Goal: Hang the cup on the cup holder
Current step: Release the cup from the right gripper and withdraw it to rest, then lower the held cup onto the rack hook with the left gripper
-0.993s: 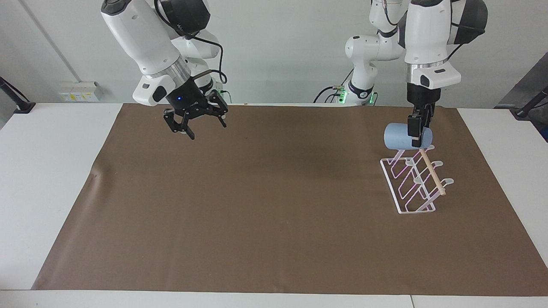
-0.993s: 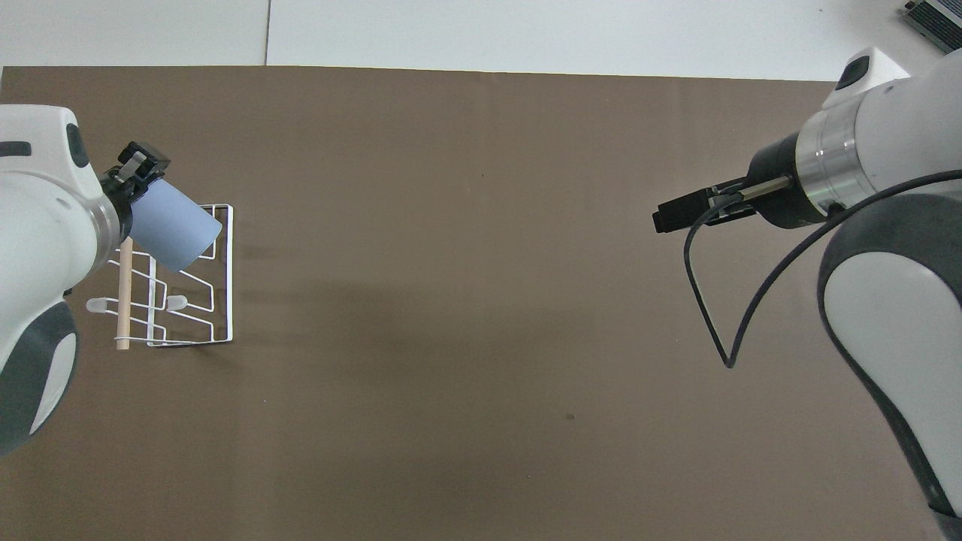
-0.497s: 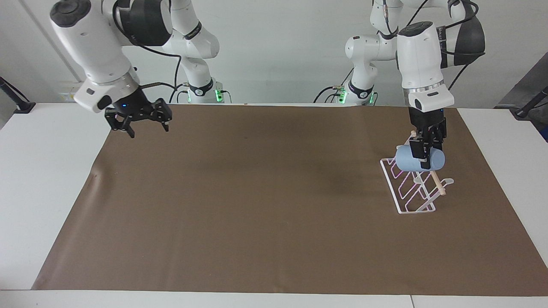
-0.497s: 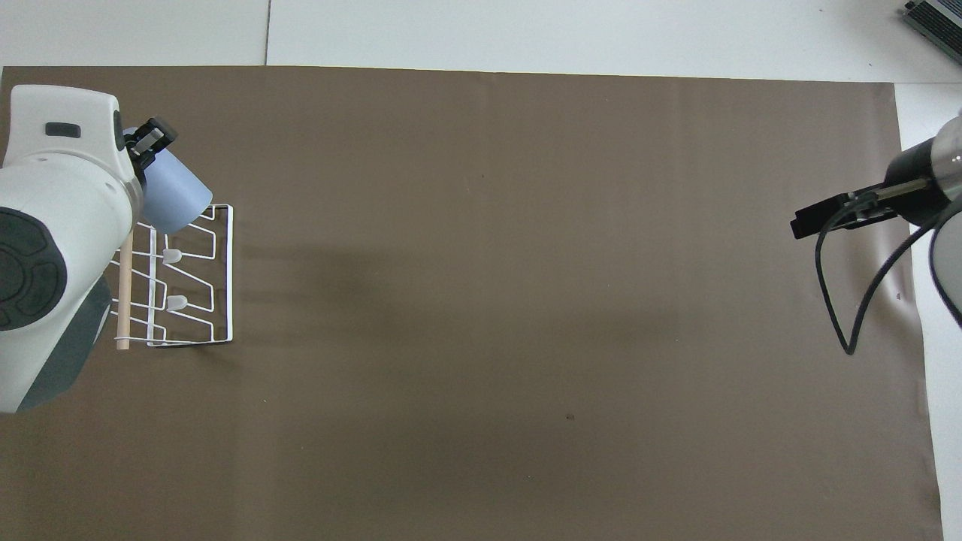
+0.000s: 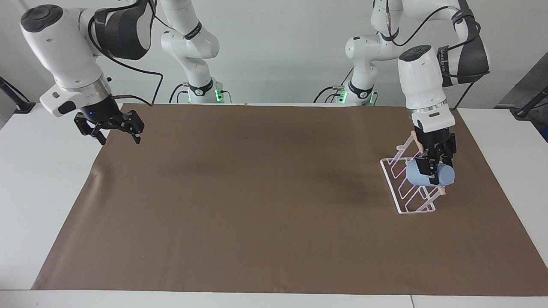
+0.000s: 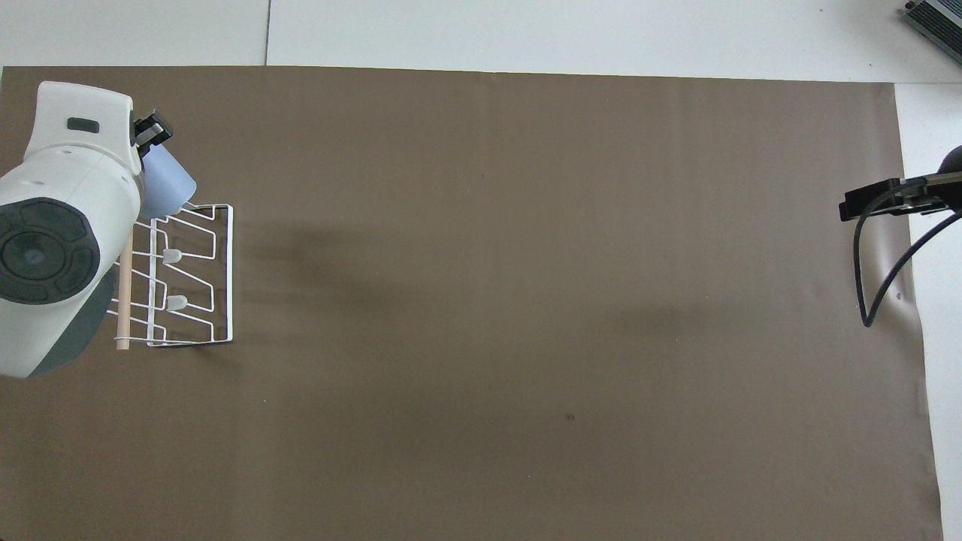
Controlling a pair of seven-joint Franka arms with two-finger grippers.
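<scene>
A white table (image 5: 30,179) carries a large brown paper-like mat (image 5: 257,205) that covers most of its top, leaving pale margins at both ends and along the edge farthest from the robots; the mat shows faint lengthwise creases and soft shadows. A plain pale wall rises at the robots' end, with a socket strip low on it near the right arm's side, and green lights glow at both arm bases. Toward the left arm's end of the table stands the small white wire cup holder (image 5: 406,192) with a rectangular base, slanted round-tipped pegs and a light wooden dowel along its top (image 6: 125,293). The left gripper (image 5: 433,171) is low over the rack's end farthest from the robots, its fingers pinching the small light-blue handleless plastic cup (image 5: 429,175), which is held tilted at that end of the rack; whether a peg has entered it cannot be told. In the overhead view the cup (image 6: 164,188) shows partly under the white wrist. The right gripper (image 5: 113,133) hangs over the mat's edge at the right arm's end of the table, waiting, its fingers spread and holding nothing.
</scene>
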